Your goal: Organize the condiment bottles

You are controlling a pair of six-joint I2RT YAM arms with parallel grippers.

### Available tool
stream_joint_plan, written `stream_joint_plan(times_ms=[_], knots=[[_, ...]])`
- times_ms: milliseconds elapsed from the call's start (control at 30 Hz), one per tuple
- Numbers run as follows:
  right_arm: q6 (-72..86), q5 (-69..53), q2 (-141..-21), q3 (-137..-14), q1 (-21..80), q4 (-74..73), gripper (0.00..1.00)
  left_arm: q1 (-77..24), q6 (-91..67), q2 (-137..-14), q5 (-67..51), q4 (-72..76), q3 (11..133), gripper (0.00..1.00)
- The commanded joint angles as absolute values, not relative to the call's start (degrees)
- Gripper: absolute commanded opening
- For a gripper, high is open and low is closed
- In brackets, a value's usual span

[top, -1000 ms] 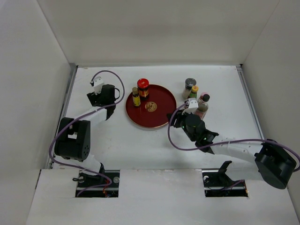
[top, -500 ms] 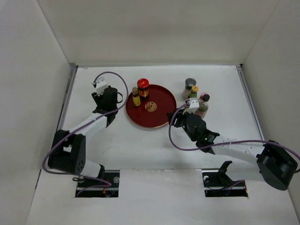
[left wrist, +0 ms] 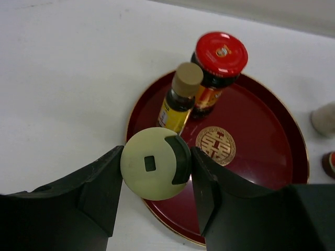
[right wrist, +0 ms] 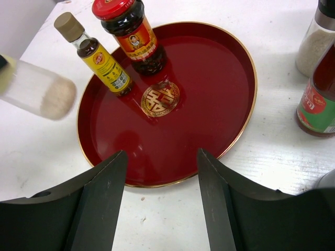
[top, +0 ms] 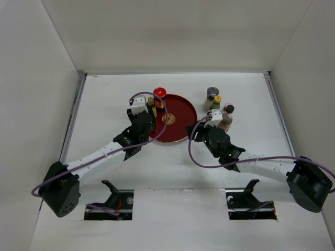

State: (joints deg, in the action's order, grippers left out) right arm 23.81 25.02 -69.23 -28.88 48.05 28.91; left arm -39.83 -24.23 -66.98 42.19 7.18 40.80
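Our left claw [left wrist: 157, 163] is clamped on the cream-capped shaker [right wrist: 39, 94], held above the tray's [left wrist: 261, 157] near-left rim just beside the yellow bottle [left wrist: 178, 102], so we risk seating it on the rim and tipping it, or knocking that bottle.

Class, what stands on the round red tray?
A red-capped jar and a tan-capped yellow bottle, beside a gold emblem. The cream-capped bottle held above hides part of the tray.

Red tray [right wrist: 209, 104] holds red-capped jar [right wrist: 131, 39], yellow bottle [right wrist: 102, 60]; blurred clear jar [right wrist: 42, 94] beside.
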Motion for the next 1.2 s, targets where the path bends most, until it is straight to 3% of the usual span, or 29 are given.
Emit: stream_joint_plan(times_ms=[0,467,633,833,900,933,1067,1167], knots=[[24.0,25.3,-68.2,-29.2,47.9,32.3,0.62,-41.3,-25.2,-70.3,42.9,9.6,43.0,0.42],[22.4,26.5,-67.0,-28.6,47.3,33.0,0.64,-41.4,-23.7,-84.1,41.7,18.6,42.5,0.44],[22.2,26.2,-65.9,-29.1,47.4,33.0,0.79,-41.6,-23.5,-84.0,42.4,18.7,41.9,0.62],[21.8,24.4,-63.2,-32.5,49.8,28.5,0.85,-42.1,-23.5,-75.7,43.7,19.8,39.0,0.89],[21.4,23.8,-62.3,-34.1,50.1,27.2,0.8,-42.1,-23.5,-71.6,43.8,20.7,37.1,0.93],[21.3,23.6,-61.6,-34.9,50.2,26.2,0.73,-42.1,-23.5,-69.3,43.8,22.0,35.7,0.93],[21.1,23.8,-58.5,-38.7,50.1,19.4,0.32,-41.7,-23.6,-58.4,43.8,28.6,27.7,0.93],[20.0,26.0,-55.8,-42.2,50.1,13.1,0.26,-41.4,-24.0,-50.9,44.3,31.5,21.6,0.89]])
